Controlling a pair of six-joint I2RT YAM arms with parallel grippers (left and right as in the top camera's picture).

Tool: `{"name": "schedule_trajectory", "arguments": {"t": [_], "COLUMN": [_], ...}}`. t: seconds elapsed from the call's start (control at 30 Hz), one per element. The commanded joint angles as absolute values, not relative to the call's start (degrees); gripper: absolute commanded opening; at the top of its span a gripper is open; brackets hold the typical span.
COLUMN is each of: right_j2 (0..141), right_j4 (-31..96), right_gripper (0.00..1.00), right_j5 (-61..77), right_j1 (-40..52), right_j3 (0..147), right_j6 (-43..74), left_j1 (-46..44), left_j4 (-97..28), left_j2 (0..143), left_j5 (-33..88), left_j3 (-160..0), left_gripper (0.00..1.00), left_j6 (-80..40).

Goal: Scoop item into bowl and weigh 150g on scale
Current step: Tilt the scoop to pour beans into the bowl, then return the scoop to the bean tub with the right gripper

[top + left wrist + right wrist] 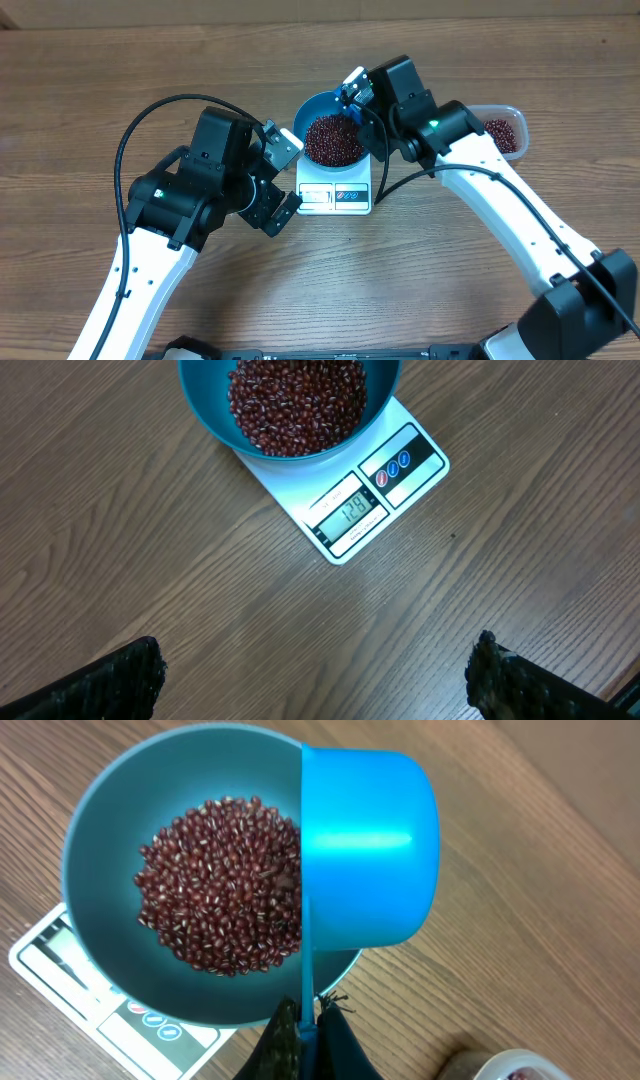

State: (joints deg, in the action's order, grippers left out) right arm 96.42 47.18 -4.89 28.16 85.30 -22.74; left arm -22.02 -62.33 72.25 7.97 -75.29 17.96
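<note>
The blue bowl (307, 108) stands on the white scale (335, 196) and holds a heap of red-brown beans (333, 140). In the left wrist view the scale (385, 480) display reads 128 below the bowl (210, 410). My right gripper (310, 1032) is shut on the thin handle of a small blue scoop (370, 850). The scoop is tipped on its side over the bowl's (95, 850) right rim, mouth toward the beans (220, 885); its inside is hidden. My left gripper (315, 680) is open and empty over bare table, left of the scale.
A clear tub (505, 130) with more beans sits to the right of the bowl, behind my right arm; its corner (510, 1065) shows in the right wrist view. Wooden tabletop surrounds the scale.
</note>
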Motion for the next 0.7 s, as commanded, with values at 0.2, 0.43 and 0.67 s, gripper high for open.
{"name": "schedule_trajectory", "arguments": {"t": [0.2,0.43,0.67], "right_j2": [92.2,91.3,87.5], "right_j4": [47.6,49.7,54.0], "right_gripper": [0.04,0.04,0.04], "right_j5": [-4.4,4.6,5.2], "right_j1": [28.3,25.6,19.5], "right_j3": [87.4,87.4,87.4], "right_j6": [-20.0,-14.3,-7.9], "left_j1": [-22.1,-22.1,-22.1], "left_j4": [-62.4,-62.4,-62.4], "left_j2": [71.9,71.9,71.9], "left_j5": [8.5,8.5,8.5], "left_j3": [-76.7,-76.7,-76.7], "left_gripper": [0.99,0.99,1.00], "left_j6": [17.1,17.1,17.1]}}
